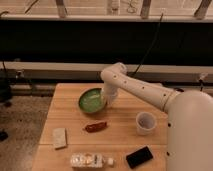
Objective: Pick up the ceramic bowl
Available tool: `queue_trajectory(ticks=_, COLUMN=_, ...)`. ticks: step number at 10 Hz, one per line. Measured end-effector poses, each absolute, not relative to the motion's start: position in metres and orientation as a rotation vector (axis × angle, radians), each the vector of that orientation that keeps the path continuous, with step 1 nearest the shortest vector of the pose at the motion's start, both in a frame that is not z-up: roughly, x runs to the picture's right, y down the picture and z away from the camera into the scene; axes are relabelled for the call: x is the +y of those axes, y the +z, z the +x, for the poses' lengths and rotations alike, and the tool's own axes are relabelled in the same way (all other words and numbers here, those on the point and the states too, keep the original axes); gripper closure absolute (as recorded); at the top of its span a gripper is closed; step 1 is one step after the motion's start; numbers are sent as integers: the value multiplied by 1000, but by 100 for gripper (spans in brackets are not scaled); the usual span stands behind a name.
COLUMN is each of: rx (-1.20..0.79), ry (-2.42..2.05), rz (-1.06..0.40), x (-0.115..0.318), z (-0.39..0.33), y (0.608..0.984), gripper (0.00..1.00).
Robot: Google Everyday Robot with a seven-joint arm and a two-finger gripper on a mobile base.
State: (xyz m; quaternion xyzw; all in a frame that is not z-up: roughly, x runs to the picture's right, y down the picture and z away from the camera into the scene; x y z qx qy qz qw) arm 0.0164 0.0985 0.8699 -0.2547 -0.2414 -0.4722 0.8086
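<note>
Surface: light wooden tabletop (127,105), dark wall behind.
Bowl: one round glossy green ceramic bowl (90,100), far left of centre.
Claw: one claw (108,98) at the bowl's right rim; grip cannot be told.
Others: one white cup (145,123), one red chilli pepper (95,127), one pale sponge block (59,138), one clear bottle, one black phone (139,156).

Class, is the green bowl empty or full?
Empty: the bowl shows only its pale green inside. The hand is at its right rim.
</note>
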Motion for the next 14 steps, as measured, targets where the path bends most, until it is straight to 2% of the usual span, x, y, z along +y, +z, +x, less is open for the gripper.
queue_trajectory(ticks=14, rx=-524, ry=-1029, rz=-515, x=78, z=28, y=846, gripper=100)
